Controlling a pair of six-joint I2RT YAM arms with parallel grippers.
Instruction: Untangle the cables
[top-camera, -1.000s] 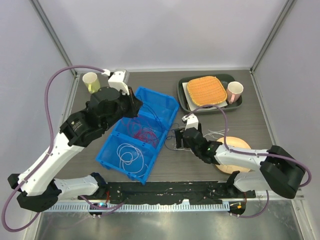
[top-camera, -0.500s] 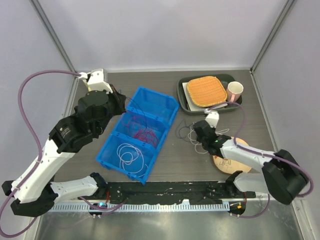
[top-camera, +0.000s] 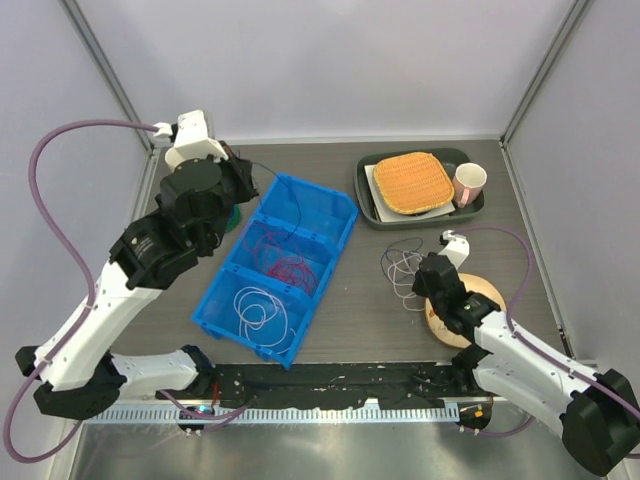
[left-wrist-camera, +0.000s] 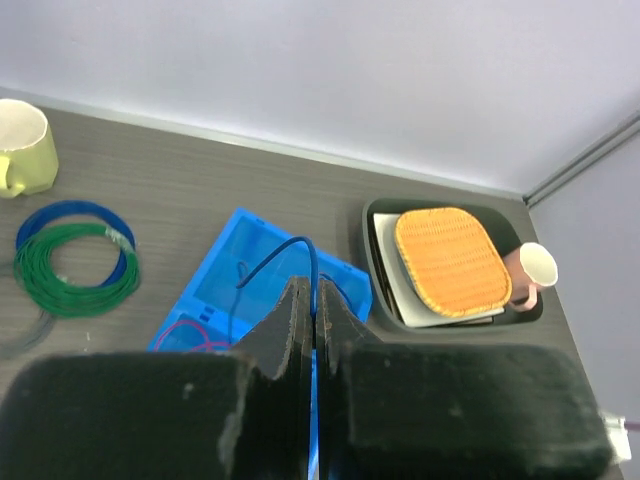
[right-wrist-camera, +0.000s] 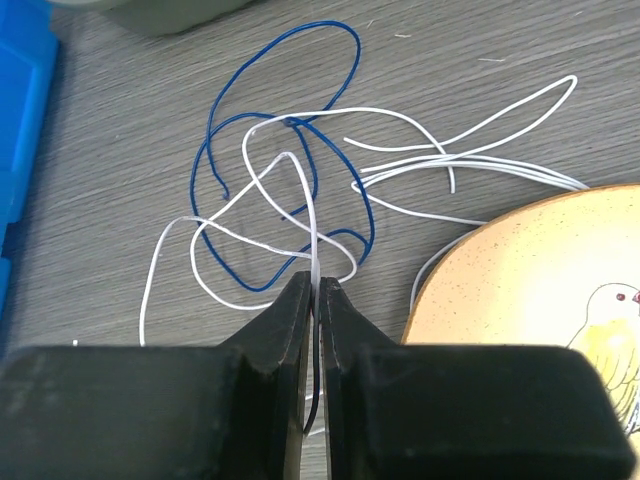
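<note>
From above, the left gripper (top-camera: 243, 182) sits upper left beside the bin (top-camera: 318, 193), while the right gripper (top-camera: 421, 281) meets the loose cables (top-camera: 402, 268) on the surface (top-camera: 350, 300), right of centre. Left wrist: jaws pressed together on a blue cable (left-wrist-camera: 285, 245). Right wrist: jaws pinch a white cable (right-wrist-camera: 313, 240) in the tangle; next, probably, drawing it clear of the rest.

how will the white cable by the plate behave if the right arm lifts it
Likely floppy: the white cable lies in loose loops. Probably light, being very thin. It crosses the blue cable, so that may drag along.
</note>
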